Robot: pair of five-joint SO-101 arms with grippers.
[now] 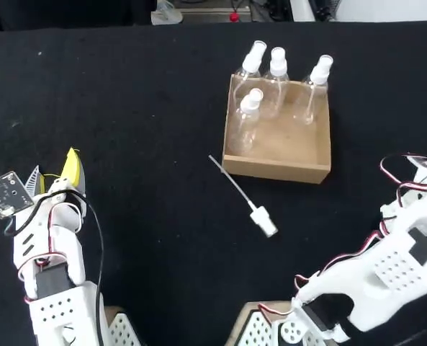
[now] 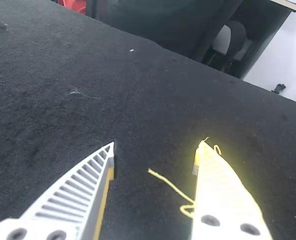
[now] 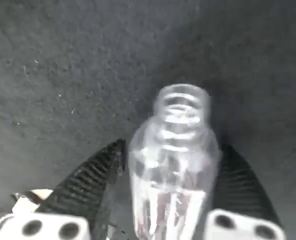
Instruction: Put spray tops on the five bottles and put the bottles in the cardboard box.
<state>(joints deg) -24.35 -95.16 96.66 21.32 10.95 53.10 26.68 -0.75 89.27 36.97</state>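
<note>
A cardboard box (image 1: 276, 168) stands right of the table's middle, holding several clear bottles (image 1: 248, 115) with white spray tops, upright along its far side. One loose spray top (image 1: 262, 219) with its long tube lies on the black cloth in front of the box. A clear bottle (image 3: 180, 112) with a bare threaded neck sits between the black fingers (image 3: 93, 175) of my right gripper (image 3: 172, 150), which is closing on it. My left gripper (image 2: 156, 145) hovers open over bare cloth at the near left (image 1: 52, 173), nothing between its white and yellow fingers.
The right arm (image 1: 397, 267) with its red and white wires sits at the near right corner. The left arm's body (image 1: 51, 274) stands at the near left. The black cloth (image 1: 141, 108) covers the whole table.
</note>
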